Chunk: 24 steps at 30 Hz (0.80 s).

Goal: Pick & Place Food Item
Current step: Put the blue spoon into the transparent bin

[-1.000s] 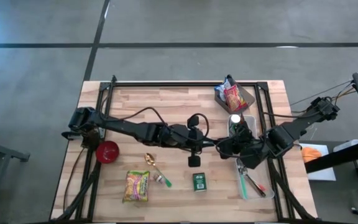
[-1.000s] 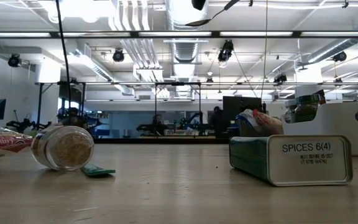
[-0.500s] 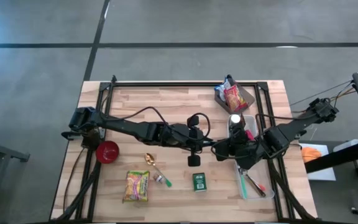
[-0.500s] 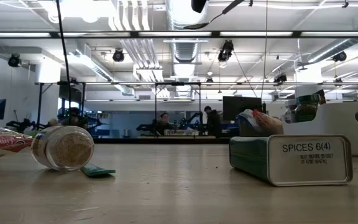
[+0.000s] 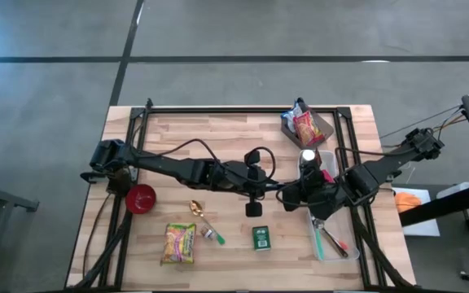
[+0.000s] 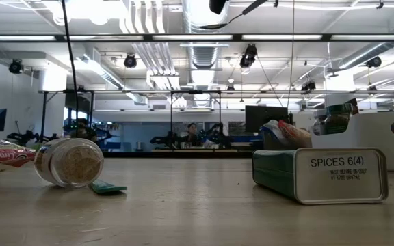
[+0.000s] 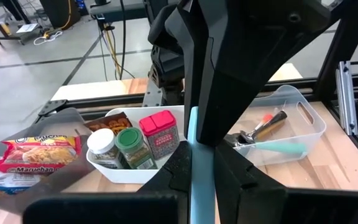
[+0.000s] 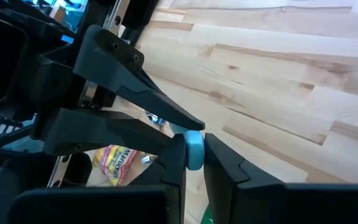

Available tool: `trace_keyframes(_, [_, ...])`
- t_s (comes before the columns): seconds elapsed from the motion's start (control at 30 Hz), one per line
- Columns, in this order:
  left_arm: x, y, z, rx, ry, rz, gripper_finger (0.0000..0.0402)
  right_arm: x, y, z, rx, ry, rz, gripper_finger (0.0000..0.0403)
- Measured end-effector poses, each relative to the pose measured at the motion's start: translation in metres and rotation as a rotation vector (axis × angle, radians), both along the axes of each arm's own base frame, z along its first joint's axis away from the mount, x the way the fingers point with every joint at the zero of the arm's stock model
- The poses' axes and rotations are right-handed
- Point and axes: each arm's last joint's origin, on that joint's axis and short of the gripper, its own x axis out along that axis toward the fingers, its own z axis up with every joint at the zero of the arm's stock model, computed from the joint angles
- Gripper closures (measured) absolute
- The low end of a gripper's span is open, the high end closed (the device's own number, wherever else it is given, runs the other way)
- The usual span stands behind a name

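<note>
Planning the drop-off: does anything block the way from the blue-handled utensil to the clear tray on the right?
Only the right arm itself, which lies beside the clear tray. The utensil is pinched between the left hand and right hand above the table's middle. The white bin sits beside the tray, off that path.

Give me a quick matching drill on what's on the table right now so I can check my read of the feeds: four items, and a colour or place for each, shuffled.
Items:
1. bowl
2. spice tin
3. noodle packet
4. clear tray

Descriptions:
A. holds utensils, at the table's right side
B. green, labelled SPICES on its end
C. red, at the table's left side by the left arm's base
D. mostly yellow, lying flat on the wood between the bowl and the tin

Pairs: 1-C, 2-B, 3-D, 4-A
</note>
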Motion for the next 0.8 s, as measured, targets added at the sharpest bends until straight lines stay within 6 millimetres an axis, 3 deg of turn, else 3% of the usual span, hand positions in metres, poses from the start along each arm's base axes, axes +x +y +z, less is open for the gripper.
trace_keyframes(0.17, [0.0, 0.0, 0.001, -0.003, -0.005, 0.001, 0.0364, -0.001, -0.001, 0.0, -0.018, 0.012, 0.005, 0.0376])
trace_keyframes(0.53, [0.001, 0.001, 0.009, -0.07, -0.068, 0.024, 0.0167, -0.006, -0.004, 0.002, -0.079, 0.031, 0.03, 0.0376])
trace_keyframes(0.8, [-0.005, 0.007, 0.027, -0.105, -0.111, 0.045, 0.009, -0.021, -0.012, 0.006, -0.101, 0.075, 0.01, 0.0376])
